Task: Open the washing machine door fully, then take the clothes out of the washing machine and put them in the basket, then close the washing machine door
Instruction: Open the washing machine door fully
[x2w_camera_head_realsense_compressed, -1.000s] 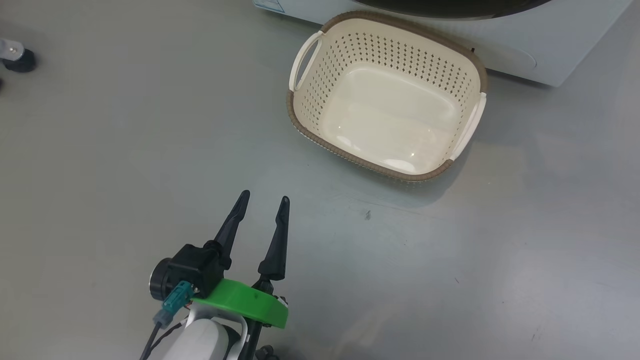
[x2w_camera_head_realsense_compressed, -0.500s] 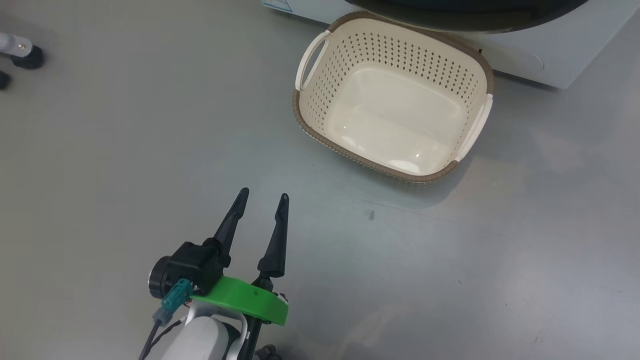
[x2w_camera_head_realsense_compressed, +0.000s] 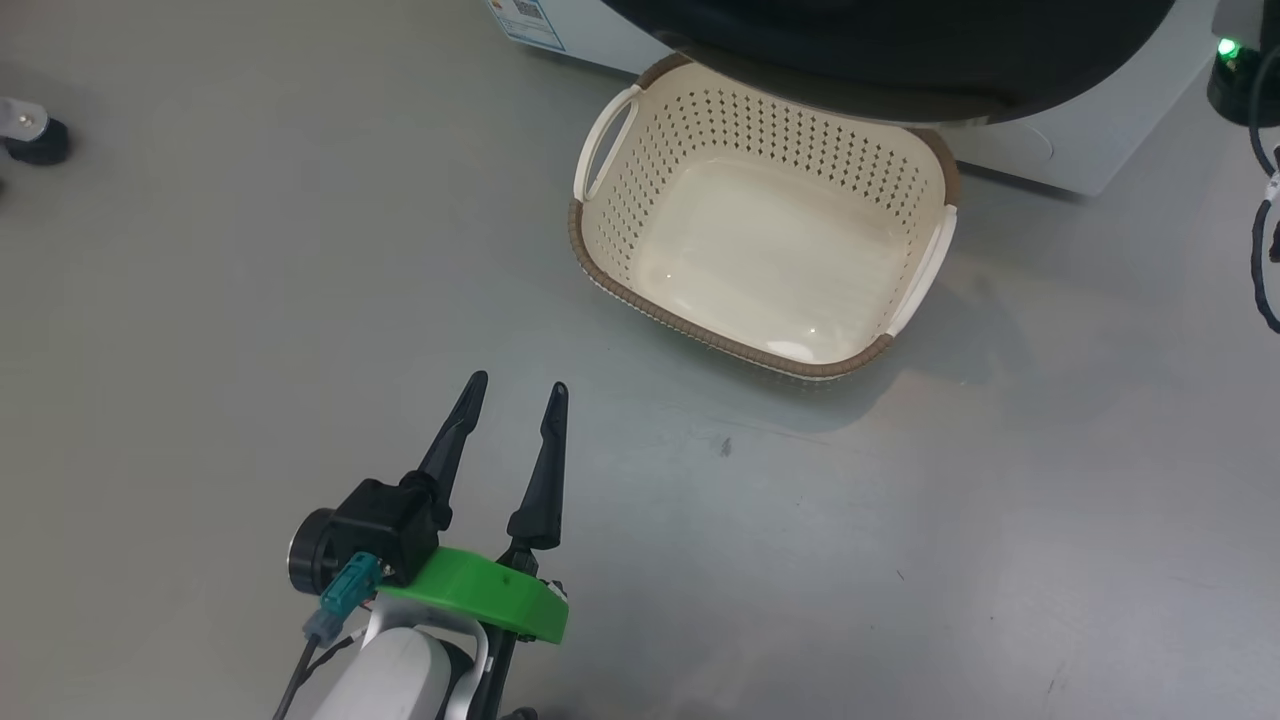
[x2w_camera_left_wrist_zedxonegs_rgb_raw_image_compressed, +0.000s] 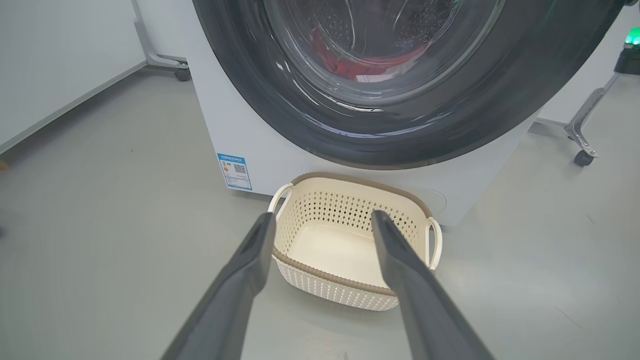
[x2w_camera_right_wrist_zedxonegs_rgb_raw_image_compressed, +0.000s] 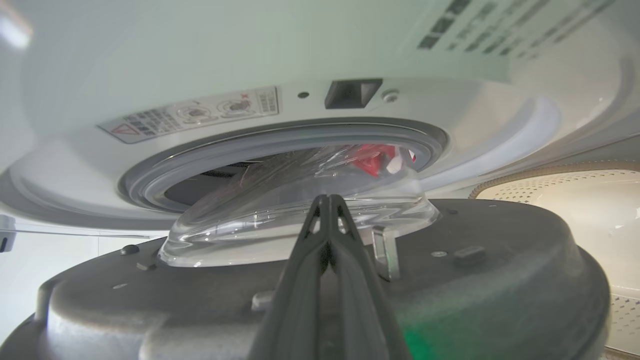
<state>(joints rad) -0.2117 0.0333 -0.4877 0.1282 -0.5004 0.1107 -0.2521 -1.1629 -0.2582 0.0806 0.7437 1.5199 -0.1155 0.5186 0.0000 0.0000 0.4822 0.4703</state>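
Since the door (x2w_camera_right_wrist_zedxonegs_rgb_raw_image_compressed: 500, 280) is only ajar, the right claw (x2w_camera_right_wrist_zedxonegs_rgb_raw_image_compressed: 327, 200), pressed together at its inner side, should push it wider; the left claw (x2w_camera_head_realsense_compressed: 518, 381) hangs spread.

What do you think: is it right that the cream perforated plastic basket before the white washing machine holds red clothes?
No: the cream basket is empty, as the head view shows; the red clothes are inside the white washing machine.

Glossy door (x2w_camera_left_wrist_zedxonegs_rgb_raw_image_compressed: 240, 65), seemingly plastic basket (x2w_camera_left_wrist_zedxonegs_rgb_raw_image_compressed: 330, 290)
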